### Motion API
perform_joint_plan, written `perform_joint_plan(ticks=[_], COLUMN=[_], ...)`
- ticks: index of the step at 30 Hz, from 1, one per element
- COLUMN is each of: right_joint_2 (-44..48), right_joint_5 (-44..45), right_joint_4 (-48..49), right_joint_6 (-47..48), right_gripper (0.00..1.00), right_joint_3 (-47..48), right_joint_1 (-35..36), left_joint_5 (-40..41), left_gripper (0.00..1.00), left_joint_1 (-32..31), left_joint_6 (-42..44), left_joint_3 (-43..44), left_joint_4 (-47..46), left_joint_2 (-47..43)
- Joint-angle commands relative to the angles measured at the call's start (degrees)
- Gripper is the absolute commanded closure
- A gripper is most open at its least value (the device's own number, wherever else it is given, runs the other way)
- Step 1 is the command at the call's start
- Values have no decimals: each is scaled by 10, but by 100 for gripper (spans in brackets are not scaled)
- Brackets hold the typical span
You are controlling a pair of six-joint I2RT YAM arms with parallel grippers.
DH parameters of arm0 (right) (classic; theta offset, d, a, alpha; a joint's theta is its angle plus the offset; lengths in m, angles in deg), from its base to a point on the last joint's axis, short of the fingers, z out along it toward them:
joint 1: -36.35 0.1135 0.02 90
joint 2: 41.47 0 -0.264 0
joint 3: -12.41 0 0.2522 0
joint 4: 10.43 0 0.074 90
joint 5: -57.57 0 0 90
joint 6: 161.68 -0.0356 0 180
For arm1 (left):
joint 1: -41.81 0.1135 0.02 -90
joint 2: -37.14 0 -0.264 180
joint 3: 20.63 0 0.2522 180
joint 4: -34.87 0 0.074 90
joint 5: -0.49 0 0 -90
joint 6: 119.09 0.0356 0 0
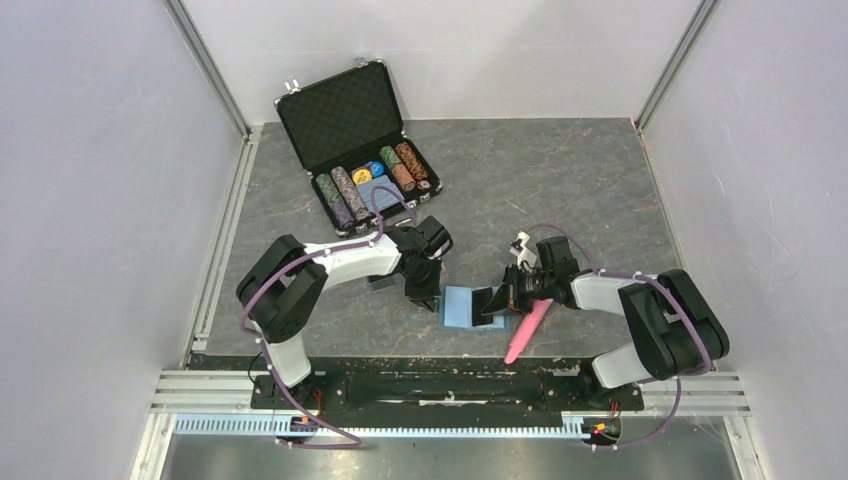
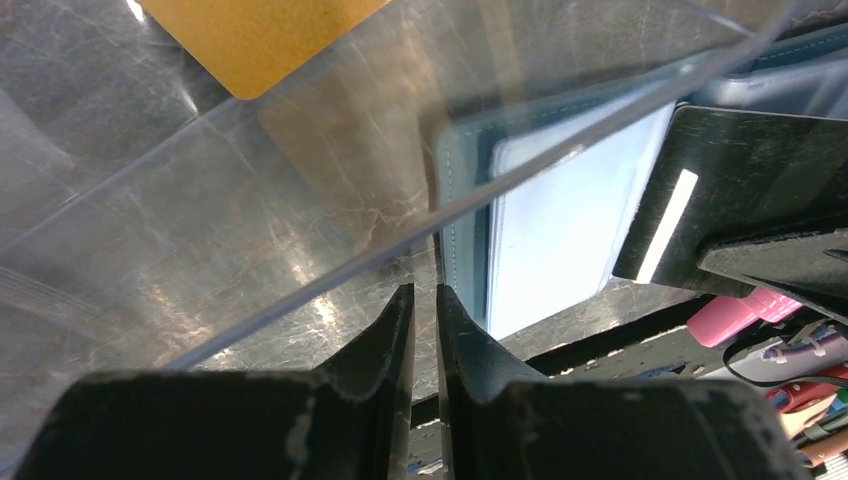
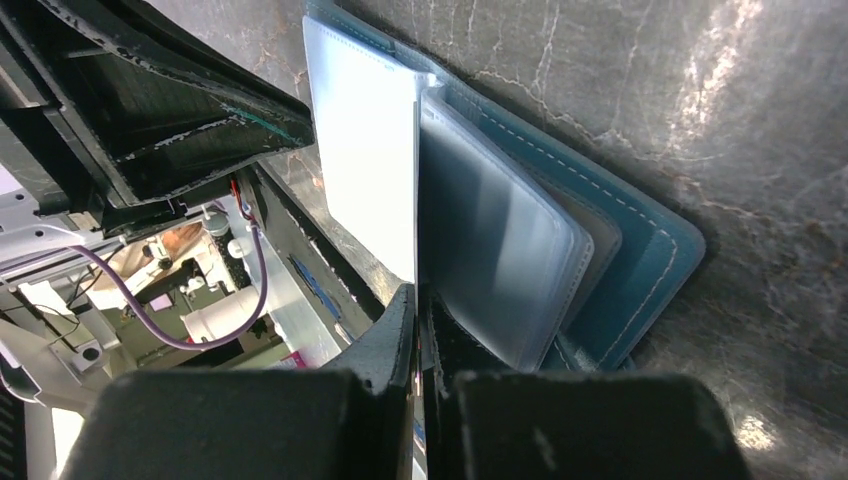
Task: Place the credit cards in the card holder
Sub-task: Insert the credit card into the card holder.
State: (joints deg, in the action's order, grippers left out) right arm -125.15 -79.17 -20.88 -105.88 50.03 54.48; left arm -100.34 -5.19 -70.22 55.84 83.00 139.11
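The teal card holder (image 1: 458, 310) lies open on the table between the two grippers, its light inside (image 2: 560, 230) and clear sleeves (image 3: 500, 240) showing. My right gripper (image 1: 503, 300) (image 3: 417, 290) is shut on a black credit card (image 1: 487, 303) with a white stripe (image 2: 720, 180). It holds the card slanted over the holder's right part. My left gripper (image 1: 425, 298) (image 2: 420, 290) hangs just left of the holder, its jaws a narrow slit apart with nothing between them. A gold-orange credit card (image 2: 255, 35) lies farther off, seen through clear plastic.
A clear plastic box edge (image 2: 300, 295) crosses the left wrist view just above my left fingertips. A pink tool (image 1: 527, 330) lies at the front edge under the right arm. The black chip briefcase (image 1: 355, 140) stands open at the back left.
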Motion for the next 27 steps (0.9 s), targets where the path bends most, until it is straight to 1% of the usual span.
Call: perform_joint_plan(ticks=[1, 10, 19, 27], right_joint_2=[-9, -25, -47, -75], right_joint_5=[-16, -26, -41, -35], right_joint_4=[32, 37, 83, 97], right_joint_6=[-4, 4, -8, -5], right_gripper=[100, 100, 100, 100], right_joint_3=[11, 13, 14, 20], right_joint_1=[-1, 4, 18, 32], left_joint_5=[9, 2, -1, -1], left_gripper=[82, 83, 84, 85], left_joint_1=[-5, -7, -8, -9], left_joint_6=[-19, -14, -13, -13], left_joint_3=[3, 12, 14, 16], left_joint_4=[0, 0, 1, 5], left_joint_2=[13, 36, 45, 45])
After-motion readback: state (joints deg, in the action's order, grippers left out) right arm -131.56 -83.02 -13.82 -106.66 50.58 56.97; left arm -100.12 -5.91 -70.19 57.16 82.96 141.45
